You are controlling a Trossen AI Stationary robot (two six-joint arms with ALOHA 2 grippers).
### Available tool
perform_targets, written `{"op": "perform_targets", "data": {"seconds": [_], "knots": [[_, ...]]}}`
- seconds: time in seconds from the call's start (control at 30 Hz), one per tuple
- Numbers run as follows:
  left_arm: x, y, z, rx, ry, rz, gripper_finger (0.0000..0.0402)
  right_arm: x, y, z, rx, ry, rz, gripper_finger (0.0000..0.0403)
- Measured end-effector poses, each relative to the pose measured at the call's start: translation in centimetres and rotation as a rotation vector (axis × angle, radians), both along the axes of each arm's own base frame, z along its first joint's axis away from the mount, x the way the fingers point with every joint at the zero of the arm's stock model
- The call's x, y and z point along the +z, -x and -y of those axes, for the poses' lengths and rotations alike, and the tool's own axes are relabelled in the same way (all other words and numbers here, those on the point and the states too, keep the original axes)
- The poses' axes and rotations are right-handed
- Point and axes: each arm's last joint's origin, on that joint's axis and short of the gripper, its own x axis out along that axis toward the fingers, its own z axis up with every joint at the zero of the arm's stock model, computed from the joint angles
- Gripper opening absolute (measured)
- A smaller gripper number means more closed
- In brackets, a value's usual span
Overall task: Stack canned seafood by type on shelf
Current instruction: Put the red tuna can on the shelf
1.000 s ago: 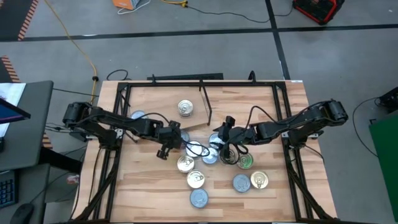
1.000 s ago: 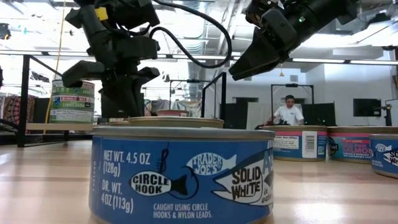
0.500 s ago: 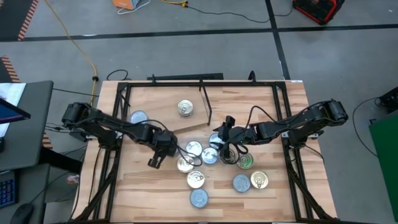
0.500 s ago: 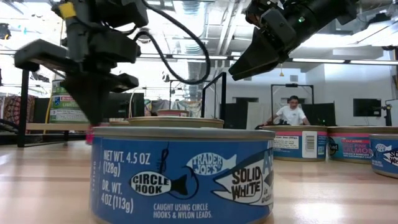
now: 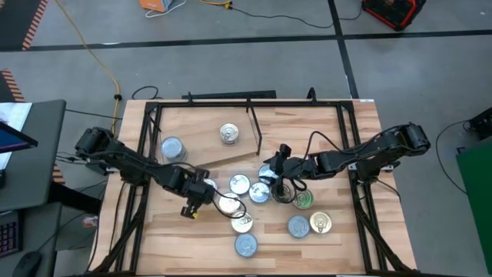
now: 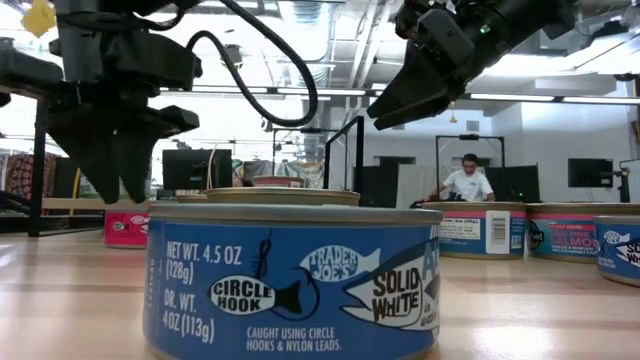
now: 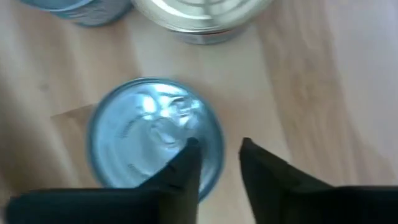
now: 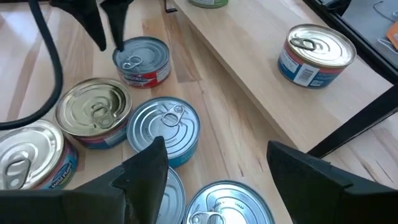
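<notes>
— Left gripper [image 5: 194, 209] first: where do we have it?

— Over the worktop's middle, toward the left, above a silver-lidded tin [image 7: 155, 134] at the left end of the loose cluster. Its jaws are only a little apart and they hold nothing; one finger [image 7: 186, 165] crosses the tin's rim from above.

— And the right gripper [image 5: 278, 158]?

— It hangs over the cluster's right part with its jaws spread wide, empty too.

— How far along are we?

— Early, we'd judge. On the shelf [image 5: 292, 127], the paler board along the worktop's far edge, we see one silver-lidded tin [image 5: 229, 135] near the black rod [image 5: 254, 132]. Another silver tin [image 5: 172, 148] stands apart near the left edge; whether it is a stack we cannot tell from above. About nine tins are loose in the cluster [image 5: 265, 204], silver and gold lids mixed, down toward the near edge.

— So what is left?

— Nearly all the sorting, by our reckoning, beginning with the silver tin under the left gripper.
</notes>
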Motion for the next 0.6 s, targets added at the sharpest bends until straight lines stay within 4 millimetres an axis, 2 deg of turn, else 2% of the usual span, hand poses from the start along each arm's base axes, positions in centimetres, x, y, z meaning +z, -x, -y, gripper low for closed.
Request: {"op": "perform_targets", "data": {"seconds": [0.1,0.2,0.4,0.6], "knots": [[0.0,0.2,0.6,0.039,-0.067,0.032,0.0152,0.1,0.1,0.0,0.0,0.0,0.002,0.0301],[0.1,0.6,1.4,0.08,-0.109,0.065,0.0178,0.9,0.4,0.1,0.004,0.001,0.027,0.0301],[0.3,1.7,3.8,0.097,-0.216,0.161,0.0174,2.8,1.5,0.2,0.014,0.007,0.082,0.0301],[-0.4,2.2,5.2,0.028,-0.237,0.15,0.0161,3.1,1.6,0.1,0.014,0.007,0.101,0.0301]]}}
